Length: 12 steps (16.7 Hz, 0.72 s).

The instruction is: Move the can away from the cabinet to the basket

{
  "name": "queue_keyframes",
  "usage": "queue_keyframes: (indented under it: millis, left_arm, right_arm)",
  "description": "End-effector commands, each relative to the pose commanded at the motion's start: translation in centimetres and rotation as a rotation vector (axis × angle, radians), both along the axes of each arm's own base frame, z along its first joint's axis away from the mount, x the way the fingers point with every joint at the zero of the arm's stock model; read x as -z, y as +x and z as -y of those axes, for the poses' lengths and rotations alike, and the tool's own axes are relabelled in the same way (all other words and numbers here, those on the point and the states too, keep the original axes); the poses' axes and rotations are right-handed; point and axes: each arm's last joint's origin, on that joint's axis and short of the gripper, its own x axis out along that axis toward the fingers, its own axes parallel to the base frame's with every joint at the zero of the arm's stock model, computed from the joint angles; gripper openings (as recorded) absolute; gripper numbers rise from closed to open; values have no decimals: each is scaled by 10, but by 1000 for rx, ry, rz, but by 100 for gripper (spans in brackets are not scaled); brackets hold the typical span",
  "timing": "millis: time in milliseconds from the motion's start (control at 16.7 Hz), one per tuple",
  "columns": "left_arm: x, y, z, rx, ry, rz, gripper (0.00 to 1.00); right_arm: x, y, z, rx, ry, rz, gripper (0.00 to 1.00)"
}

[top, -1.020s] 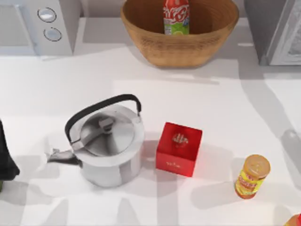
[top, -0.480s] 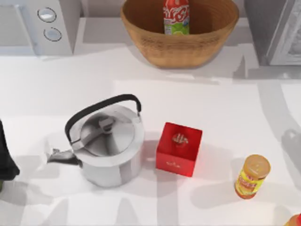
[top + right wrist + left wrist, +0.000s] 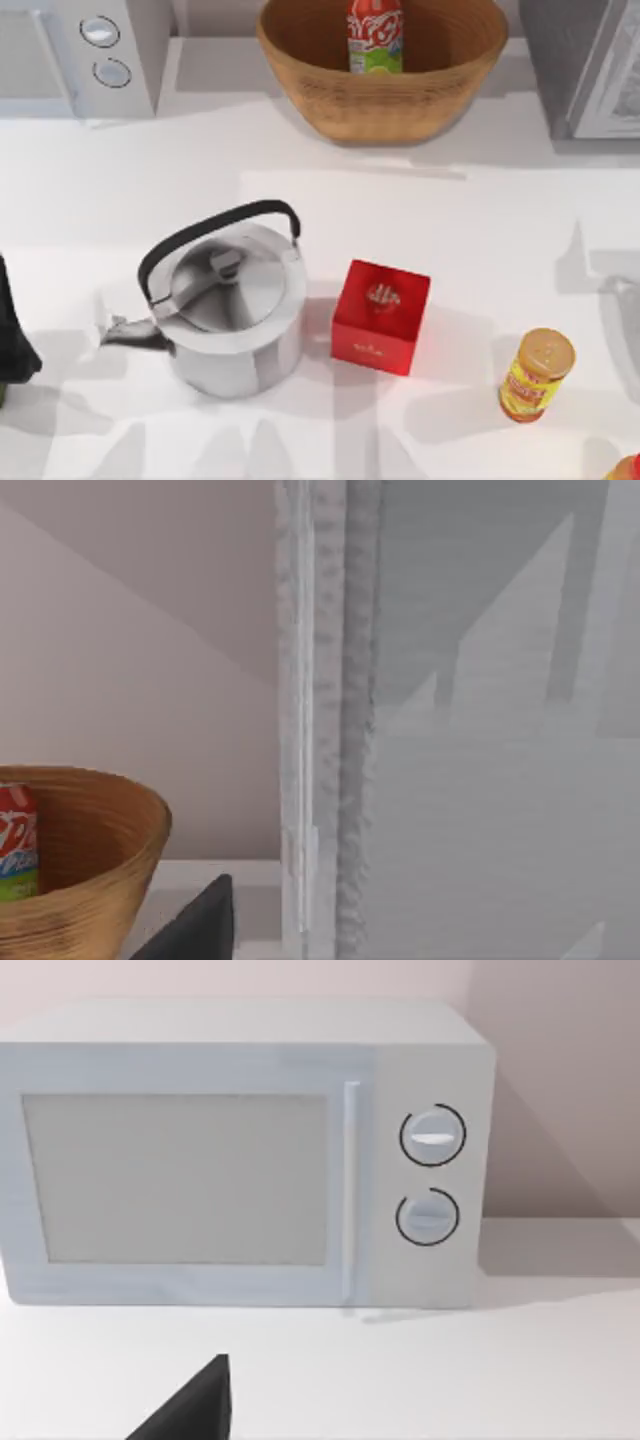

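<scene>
Low in the top frame, an orange can (image 3: 536, 374), a red box (image 3: 380, 316) and a kettle (image 3: 225, 305) stand on the white surface (image 3: 450, 230). At the upper edge, the red can (image 3: 375, 35) stands upright inside the basket (image 3: 380, 95), with a microwave (image 3: 85, 55) upper left and the cabinet (image 3: 590, 65) upper right. The left arm (image 3: 12, 335) sits at the left edge; whether either pincer is apart or together cannot be told.

a shiny steel kettle (image 3: 228, 312) with a black arched handle stands left of centre on the white table (image 3: 470, 230), its spout pointing left. just beside it, to the right, sits a glossy red cube-shaped box (image 3: 380, 316). further right, near the front edge, stands an orange-yellow can with a red label (image 3: 536, 375) — upright. a white microwave with two round knobs (image 3: 85, 52) occupies the back left corner.
</scene>
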Motion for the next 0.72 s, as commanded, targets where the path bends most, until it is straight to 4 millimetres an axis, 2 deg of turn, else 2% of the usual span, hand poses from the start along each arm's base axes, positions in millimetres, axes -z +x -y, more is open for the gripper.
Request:
queue_keyframes:
  millis: [180,360,540,720]
  left_arm:
    - [0,0,0,0,0,0,100]
    - [0,0,0,0,0,0,100]
    - [0,0,0,0,0,0,100]
    - [0,0,0,0,0,0,100]
  right_arm:
    - [64,-15,7,-3,3,-4,100]
    - [114,-21,11,-7,7,5,100]
    - [143,-22,12,-12,8,22,100]
    - [149,-22,13,-14,9,28,100]
